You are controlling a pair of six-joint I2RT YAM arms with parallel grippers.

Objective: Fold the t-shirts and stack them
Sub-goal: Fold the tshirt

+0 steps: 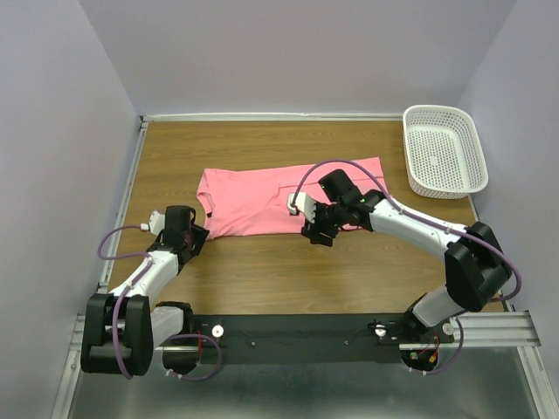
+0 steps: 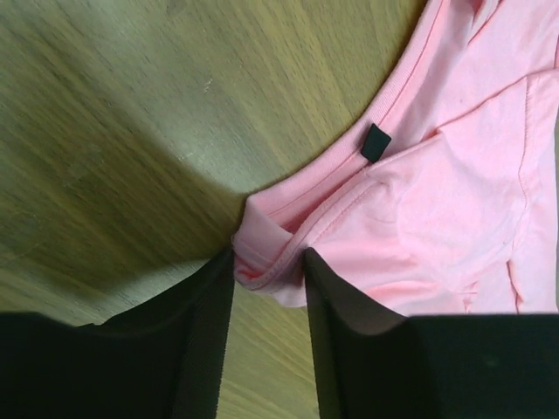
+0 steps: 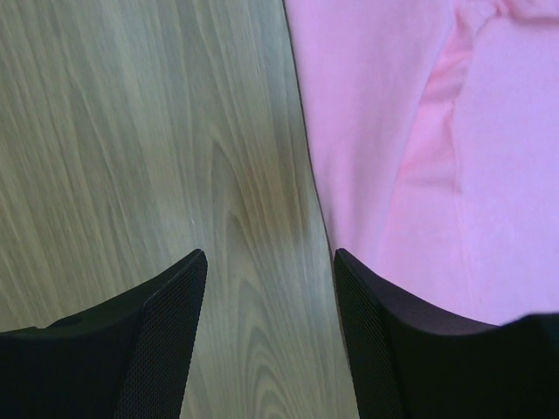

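1 salmon-pink t-shirt (image 1: 288, 199) lies spread on the counter (image 1: 253, 271), stretching from the left fingers (image 1: 196, 236) across to well past the right fingers (image 1: 316, 232). The left fingers are drawn in narrow: in the left wrist view the 2 tips are closing around a rolled bit of the neck band, with cloth bunched between them. A small black tag (image 2: 376, 142) sits on that band just beyond the tips, up and to their right. The rest of the shirt fans out to the right of those fingers.

Over on the right, the fingers are spread wide and grip nothing. The shirt's straight edge runs away from the right-hand tip — cloth under and beyond that tip, bare wood under the other. Whether these tips touch the counter, I can't tell.

A white perforated basket (image 1: 444, 150) sits far beyond the right fingers and off to their right, close beside the shirt.
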